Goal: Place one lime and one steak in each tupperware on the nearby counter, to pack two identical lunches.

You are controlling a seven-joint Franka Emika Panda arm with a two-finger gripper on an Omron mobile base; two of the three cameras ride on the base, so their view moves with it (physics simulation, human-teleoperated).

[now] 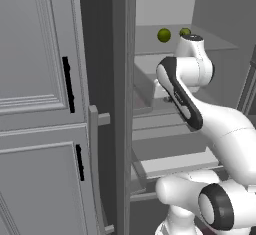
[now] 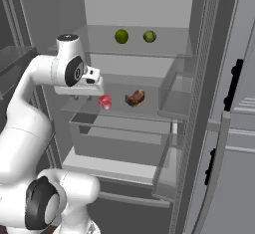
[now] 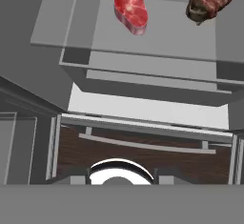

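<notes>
An open fridge (image 2: pixel 149 9) is faced; both limes (image 2: pixel 121 36) and steaks (image 2: pixel 135 97) are shelved, unpacked, at twelve o'clock. The hand is open.

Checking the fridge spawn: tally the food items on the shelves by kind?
Limes: 2, on the upper shelf, one and the other.
Red steak: 1, on the middle shelf.
Brown steak: 1, same shelf, apart from the red one.
Total: 4.
</notes>
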